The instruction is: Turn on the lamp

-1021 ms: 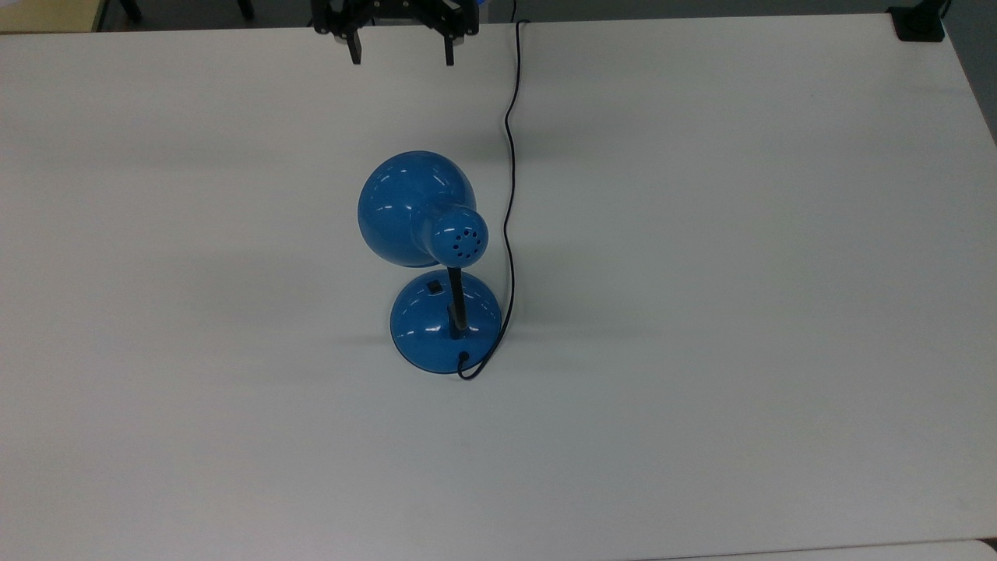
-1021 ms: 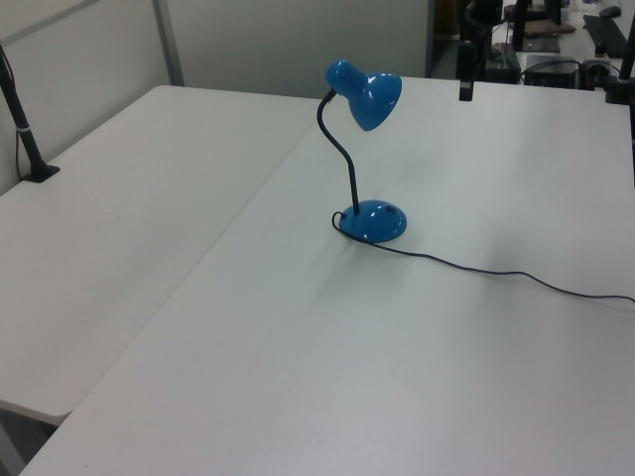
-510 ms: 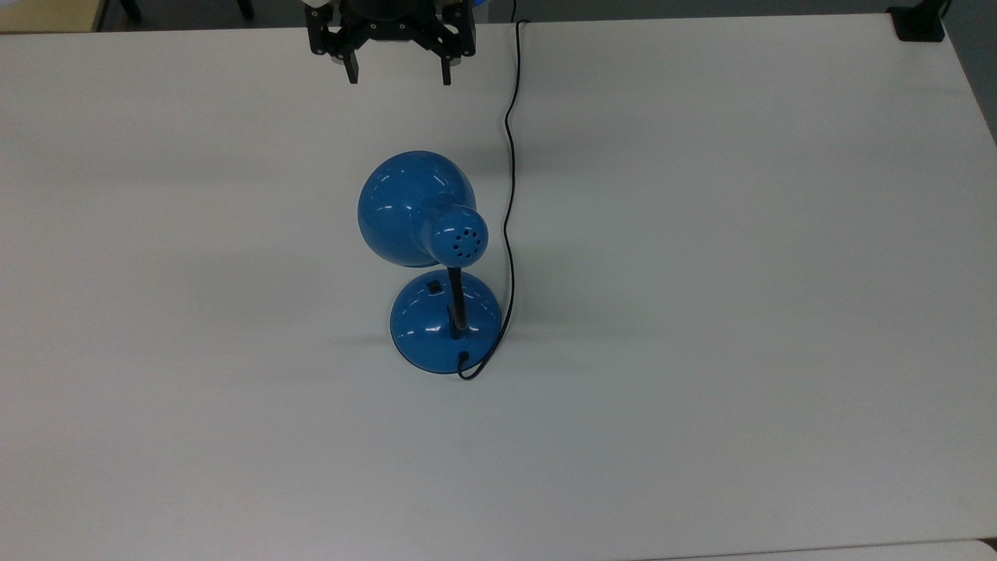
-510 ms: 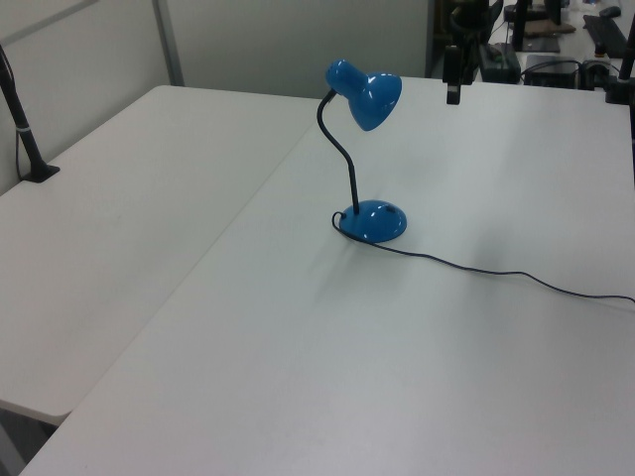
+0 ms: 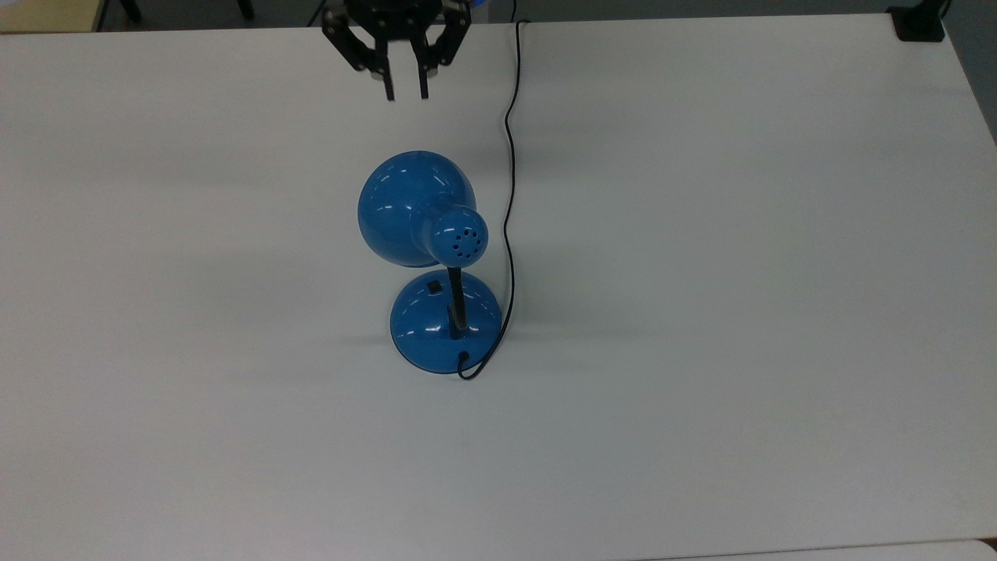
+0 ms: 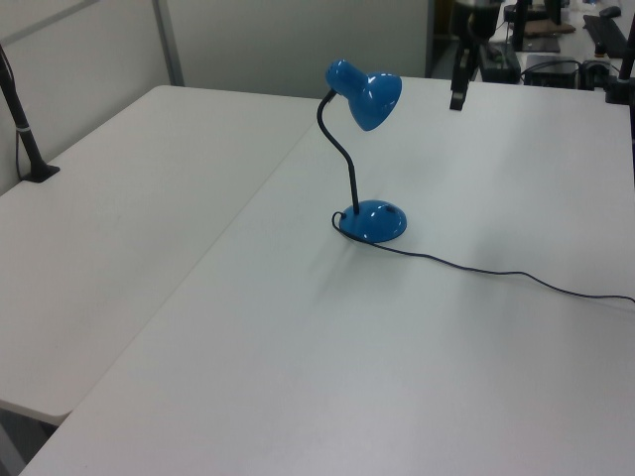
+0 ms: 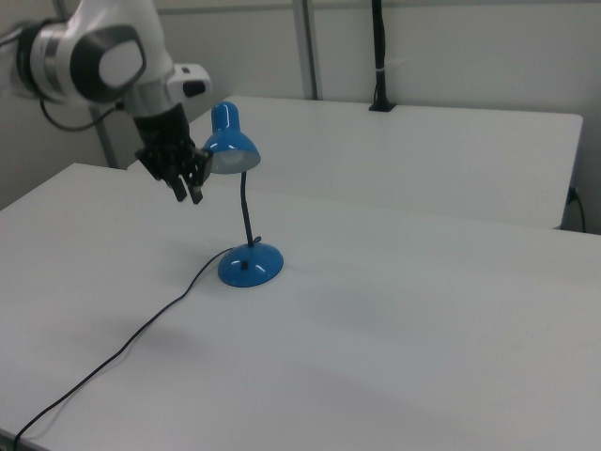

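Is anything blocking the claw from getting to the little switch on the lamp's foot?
Partly. In the top view the shade sits between the gripper and the switch on the base, overhanging the base's near edge. The switch itself lies uncovered from above, and nothing else stands on the table.
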Robot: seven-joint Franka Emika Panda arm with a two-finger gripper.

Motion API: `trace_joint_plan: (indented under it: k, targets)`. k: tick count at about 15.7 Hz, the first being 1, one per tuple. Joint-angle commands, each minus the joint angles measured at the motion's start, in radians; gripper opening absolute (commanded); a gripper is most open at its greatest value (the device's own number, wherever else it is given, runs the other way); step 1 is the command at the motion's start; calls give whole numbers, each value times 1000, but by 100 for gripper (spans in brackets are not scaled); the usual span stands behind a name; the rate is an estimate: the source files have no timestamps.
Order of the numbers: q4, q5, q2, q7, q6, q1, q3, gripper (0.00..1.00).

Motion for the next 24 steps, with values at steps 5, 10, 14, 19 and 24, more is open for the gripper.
trace_joint_plan:
  k: [5,10,14,19,24]
  targets:
    - [-216,79,37,-159,398,79,-57,0]
    - [-216,166,149,-326,559,97,-59,0]
    - [-221,229,198,-380,656,89,-59,0]
    - [-224,381,239,-574,722,65,-59,0]
    - [-216,389,288,-593,780,56,-57,0]
